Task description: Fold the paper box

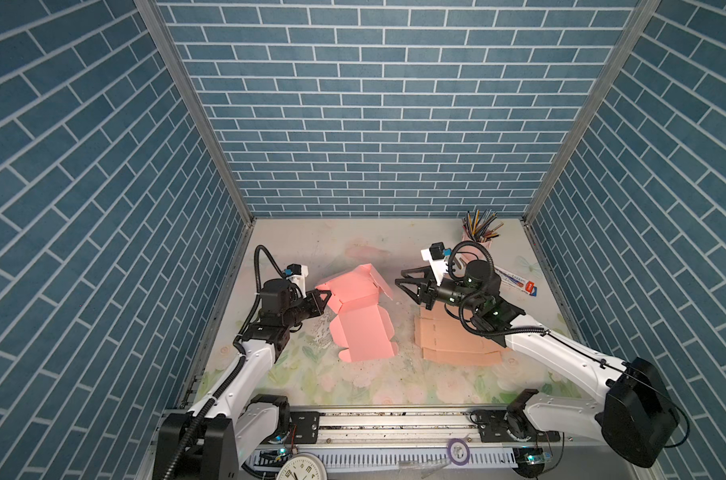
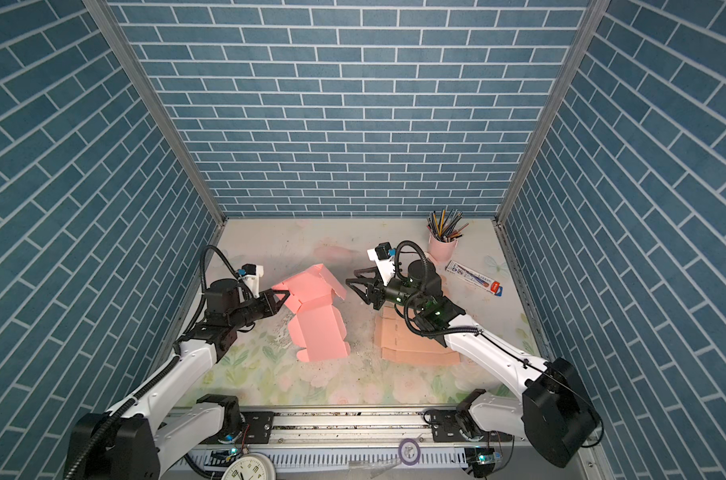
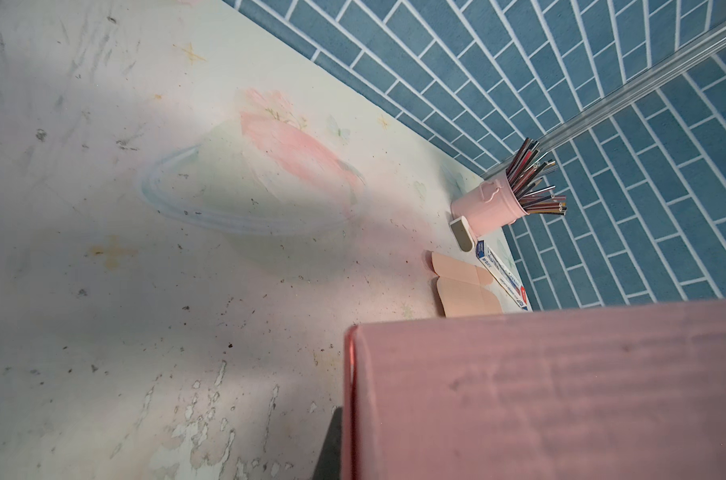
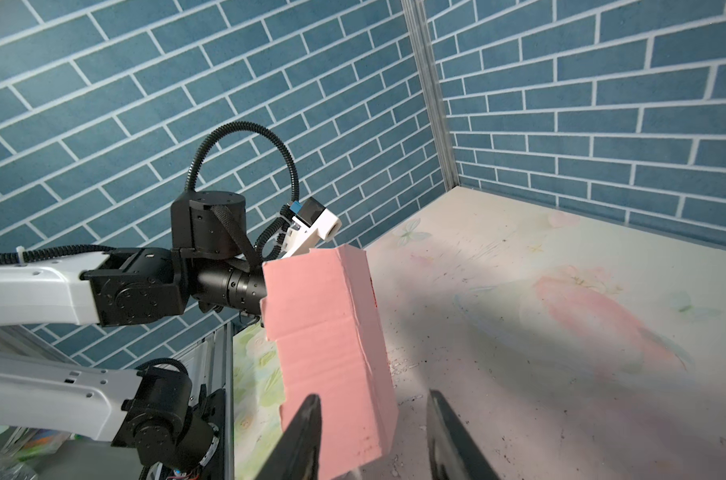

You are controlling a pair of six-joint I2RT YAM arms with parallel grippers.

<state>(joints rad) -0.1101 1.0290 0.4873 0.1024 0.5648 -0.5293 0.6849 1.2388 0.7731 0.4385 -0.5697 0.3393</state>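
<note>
On the left, pinches an edge of the pink paper box [image 1: 359,307] with the left gripper [image 1: 327,296], jaws closed tight on the card. Holds the box half-folded ahead of those jaws, one part raised, the rest spread down onto the table [image 1: 294,249]. Farther right, points the right gripper [image 1: 399,277] at the box's opposite side, jaws partly open and gripping nothing, box edge just beyond the tips; cannot tell whether touching. Behind and below those jaws, shows a flat brown cardboard blank [image 1: 448,345] under the right arm. Well behind them, shows a pink pencil cup [image 2: 442,247] and a long printed carton [image 2: 475,278].
</note>
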